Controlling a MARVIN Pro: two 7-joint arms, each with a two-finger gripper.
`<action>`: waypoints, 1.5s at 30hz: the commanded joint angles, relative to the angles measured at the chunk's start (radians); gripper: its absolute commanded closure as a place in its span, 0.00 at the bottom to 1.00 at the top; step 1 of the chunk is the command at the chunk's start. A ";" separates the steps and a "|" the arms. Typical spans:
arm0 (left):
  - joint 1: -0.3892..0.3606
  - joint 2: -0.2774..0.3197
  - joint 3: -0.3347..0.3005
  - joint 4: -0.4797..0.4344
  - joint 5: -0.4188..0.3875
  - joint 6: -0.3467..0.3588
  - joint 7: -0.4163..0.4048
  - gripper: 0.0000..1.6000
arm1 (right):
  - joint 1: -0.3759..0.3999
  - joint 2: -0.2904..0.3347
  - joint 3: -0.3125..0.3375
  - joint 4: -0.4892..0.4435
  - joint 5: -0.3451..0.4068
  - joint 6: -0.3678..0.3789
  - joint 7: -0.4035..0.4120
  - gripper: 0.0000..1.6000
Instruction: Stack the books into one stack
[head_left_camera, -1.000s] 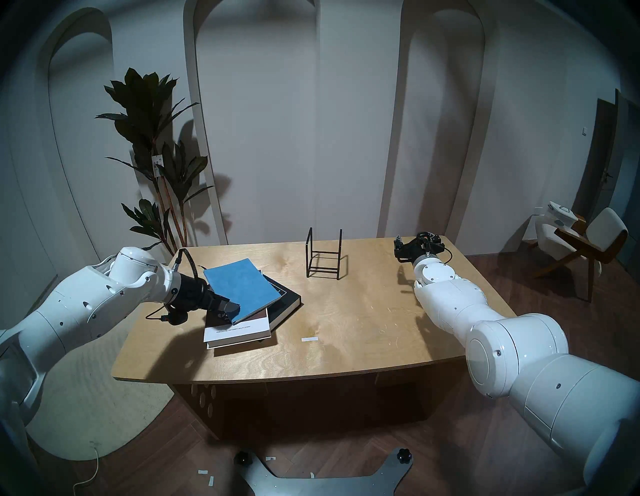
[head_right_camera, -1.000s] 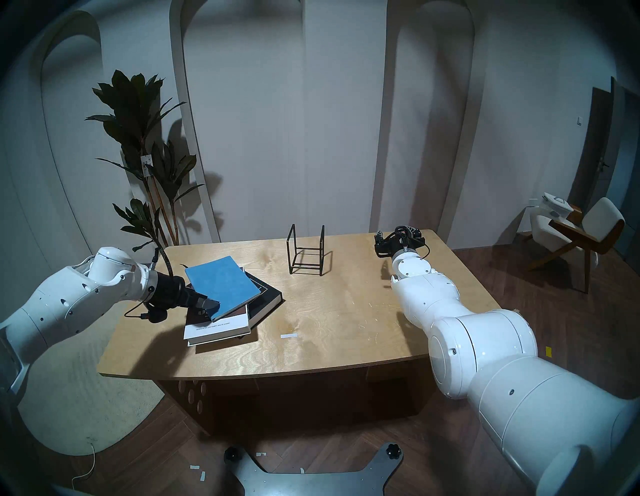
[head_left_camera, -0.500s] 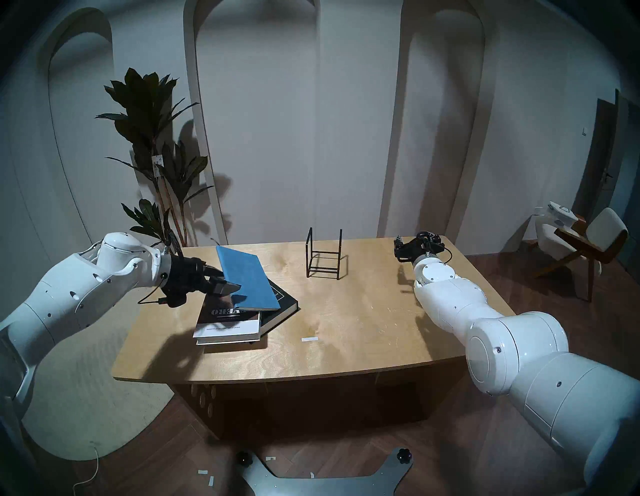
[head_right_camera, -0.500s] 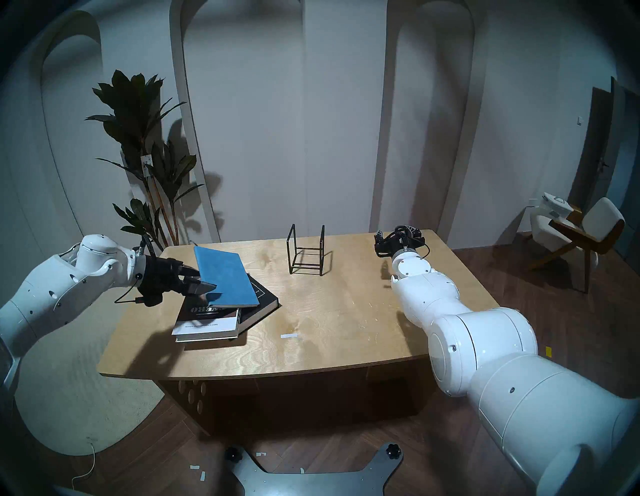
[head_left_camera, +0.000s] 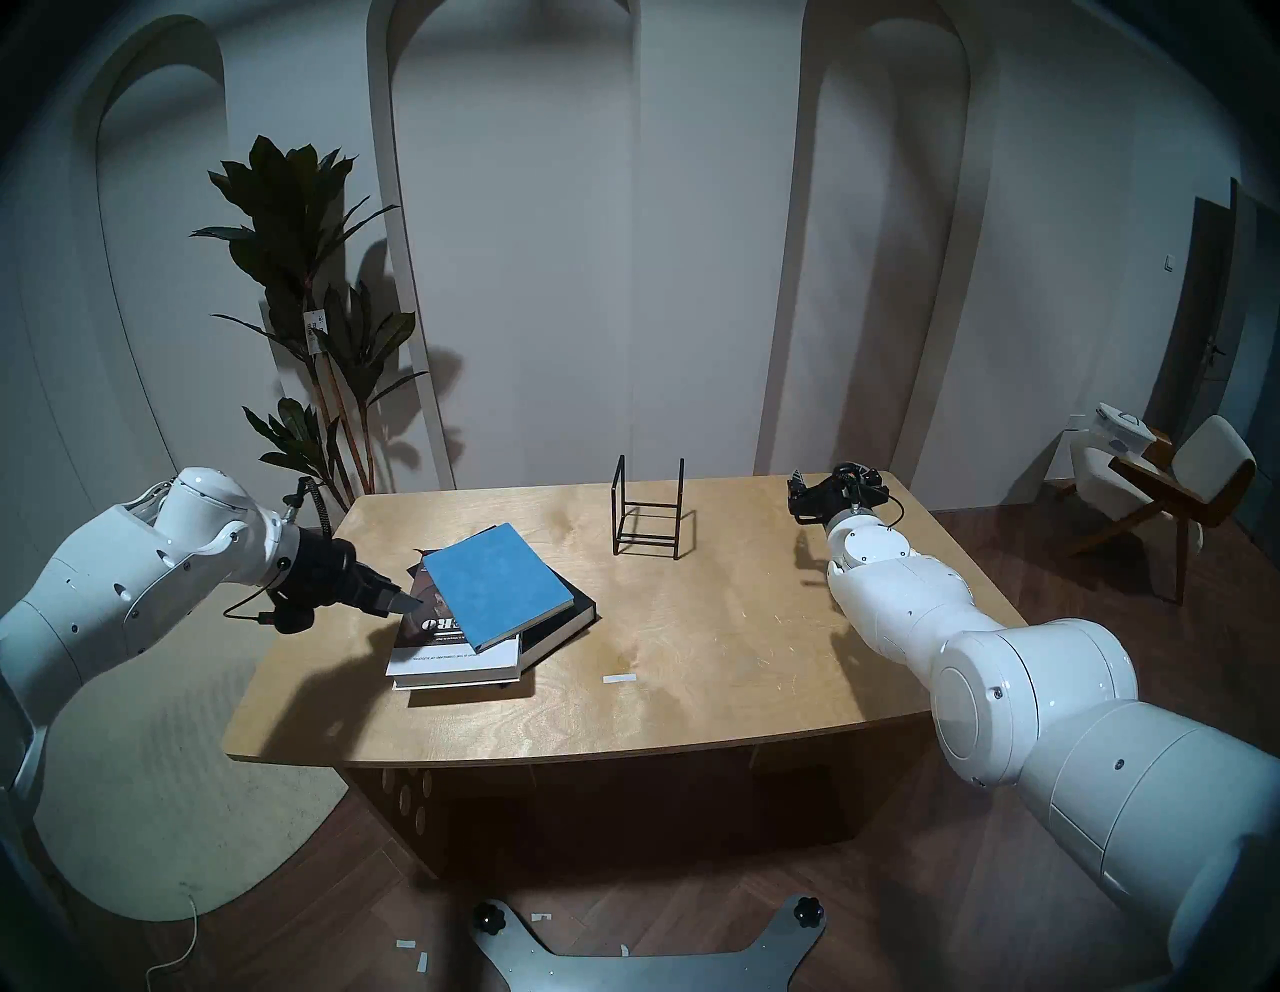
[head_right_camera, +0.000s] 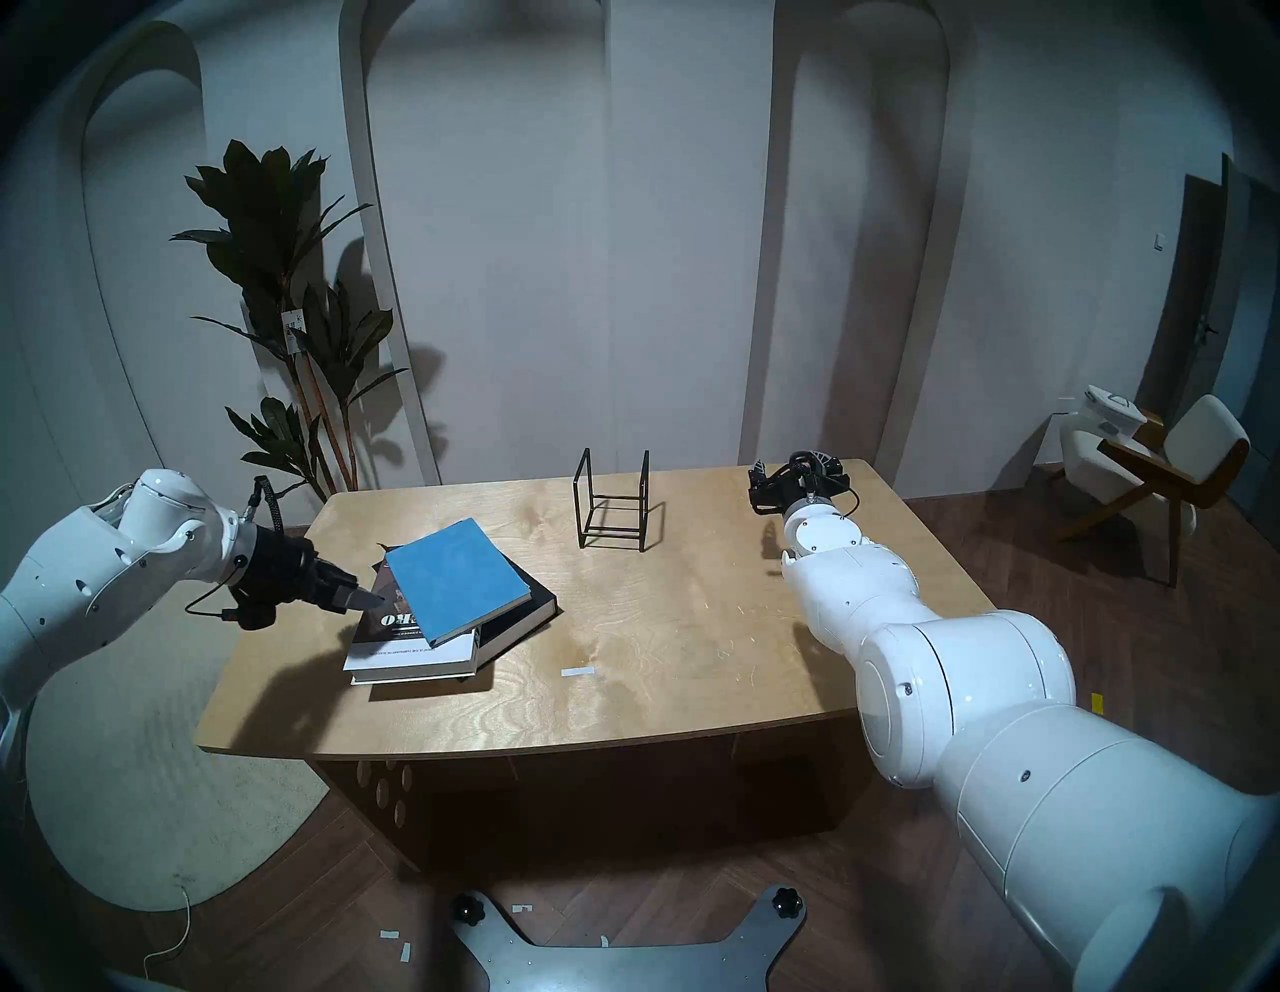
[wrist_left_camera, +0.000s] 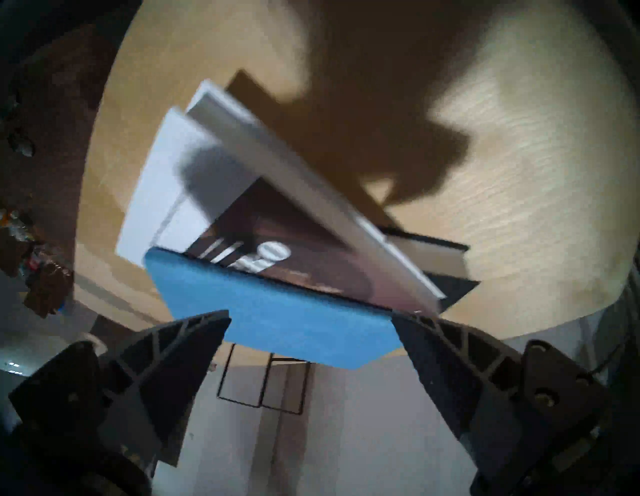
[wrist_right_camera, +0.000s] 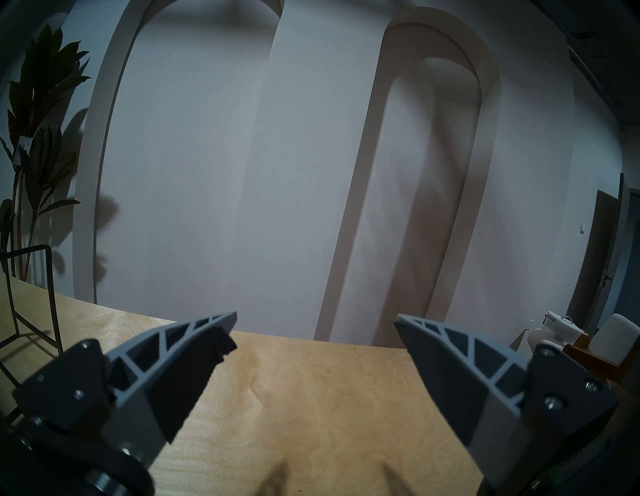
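Head view: blue book (head_left_camera: 497, 583) lies skewed atop the brown book (head_left_camera: 443, 641) and black book (head_left_camera: 562, 612), just ahead of the left gripper (head_left_camera: 404, 602). Left wrist view: its fingers (wrist_left_camera: 194, 341) spread wide, holding nothing. Right wrist view: right gripper (wrist_right_camera: 315, 320) wide apart, empty, over the table (wrist_right_camera: 311, 398), books well off to its left.

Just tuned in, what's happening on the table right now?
The blue book lies askew on top of the brown book and black book. The left gripper is open beside the pile, holding nothing. The right gripper sits open and idle at the table's far right.
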 joint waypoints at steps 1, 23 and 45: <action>-0.077 -0.038 -0.105 -0.011 -0.092 0.076 0.028 0.00 | 0.028 0.001 0.001 -0.014 0.001 -0.011 -0.002 0.00; 0.039 -0.299 -0.292 -0.002 -0.658 0.159 0.062 0.00 | 0.028 -0.001 0.012 -0.012 -0.012 -0.009 -0.001 0.00; 0.028 -0.559 -0.379 0.233 -0.812 0.516 -0.251 0.00 | 0.031 -0.002 0.023 -0.009 -0.022 -0.012 0.000 0.00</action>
